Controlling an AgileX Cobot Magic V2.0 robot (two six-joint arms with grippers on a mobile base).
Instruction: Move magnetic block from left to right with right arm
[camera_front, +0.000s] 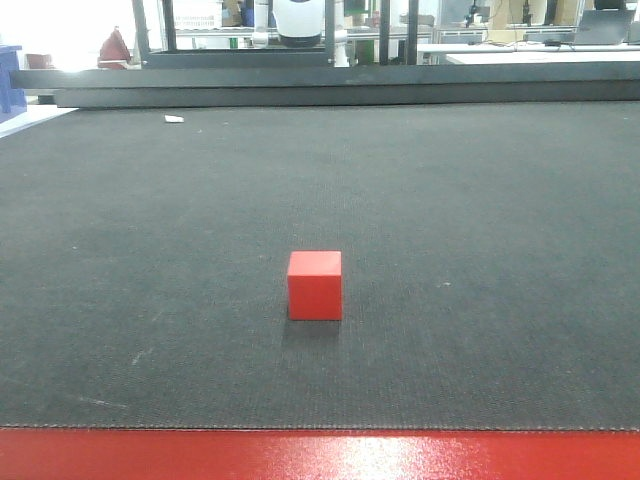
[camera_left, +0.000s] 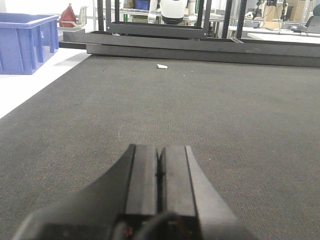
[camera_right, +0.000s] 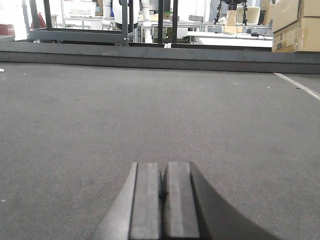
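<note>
Magnetic block (camera_front: 315, 285): sits on dark mat (camera_front: 150, 200) near 6 o'clock; left gripper (camera_left: 159, 150), right gripper (camera_right: 163, 167) both clenched tight.

This looks like a robotics lab. Beyond the mat (camera_front: 450, 200) stand a steel frame (camera_front: 240, 62), a white robot (camera_front: 298, 22) and desks (camera_front: 520, 52) with a laptop (camera_front: 603, 25). Left of the mat sits a blue crate (camera_left: 25, 42), and right of it are cardboard boxes (camera_right: 296, 25).

Bright, even overhead light; background blown out at upper left, front view; faint soft shadow beneath magnetic block (camera_front: 315, 286); sheen on red edge strip (camera_front: 330, 455); left gripper (camera_left: 160, 156) and right gripper (camera_right: 164, 172) soft, close to lens.
</note>
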